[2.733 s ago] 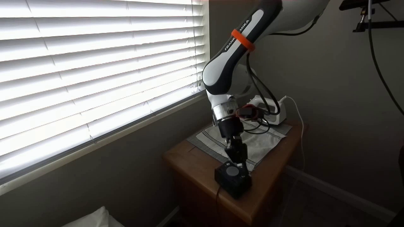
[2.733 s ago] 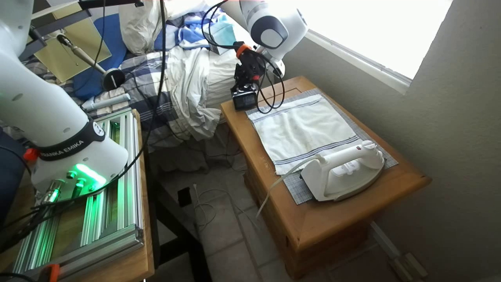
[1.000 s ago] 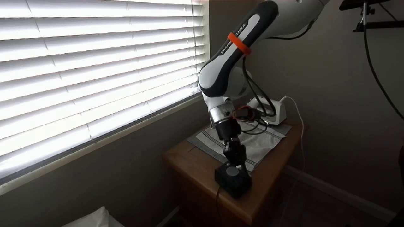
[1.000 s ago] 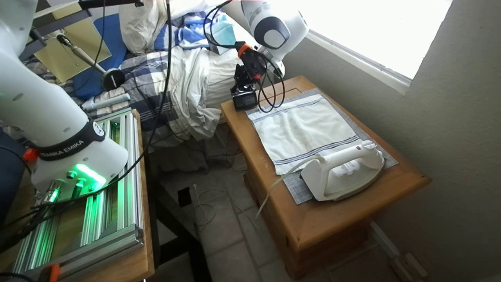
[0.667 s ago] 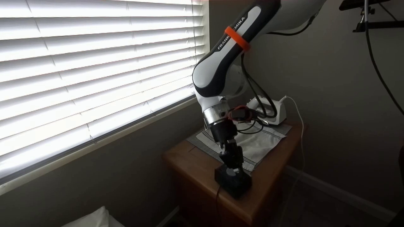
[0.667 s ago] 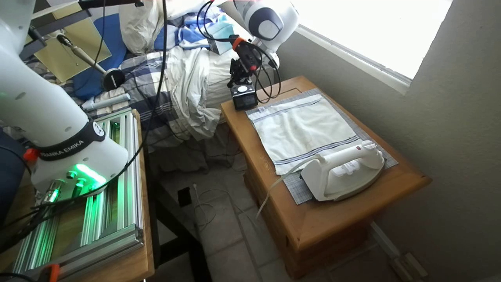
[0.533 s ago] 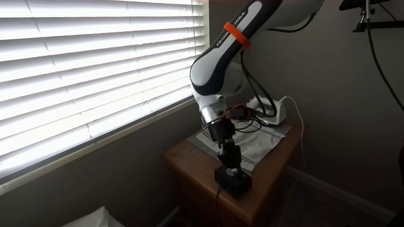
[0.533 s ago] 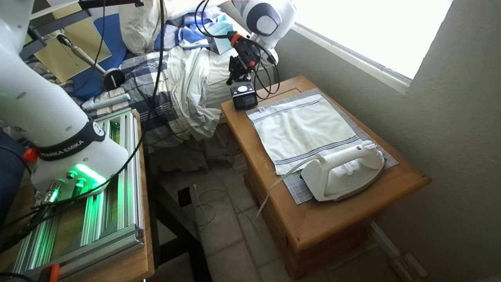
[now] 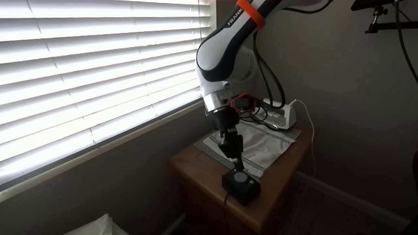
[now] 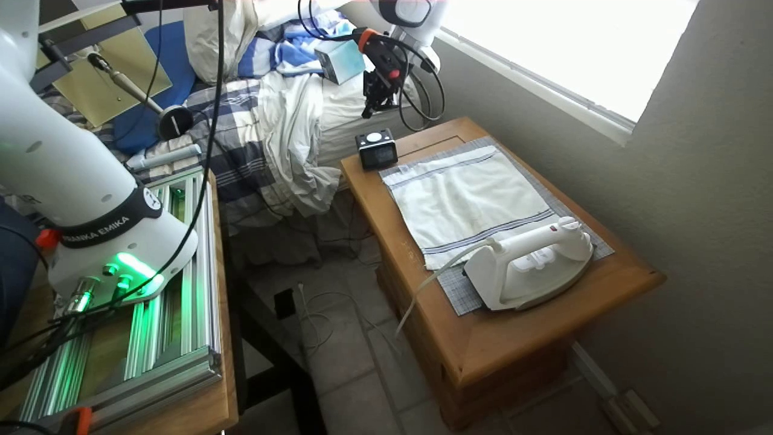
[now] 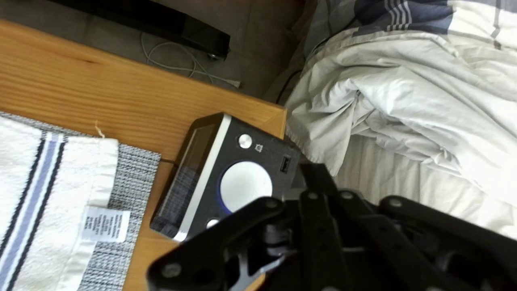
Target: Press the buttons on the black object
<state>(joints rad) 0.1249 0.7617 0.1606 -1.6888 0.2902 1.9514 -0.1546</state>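
Note:
The black object (image 9: 241,191) is a small box with a round pale disc on its top. It stands on the corner of the wooden table, and it also shows in an exterior view (image 10: 378,156). In the wrist view, its black top (image 11: 228,155) has a large white disc (image 11: 246,184), a small silver button (image 11: 244,141) and a second small button (image 11: 212,223) partly hidden by my gripper. My gripper (image 11: 317,173) is shut and empty, its fingertips together. In an exterior view, the gripper (image 10: 366,113) hangs above the black object, apart from it.
A white iron (image 10: 525,266) stands on a grey mat (image 10: 459,293) with a white striped towel (image 10: 471,193), on the wooden table (image 10: 416,314). The window (image 9: 104,71) and sill are close to the arm. A bed (image 10: 296,127) stands beyond the table.
The gripper was low at the black object's top one second ago. It has moved across the top and risen off it, uncovering the disc and buttons. The black object has not moved.

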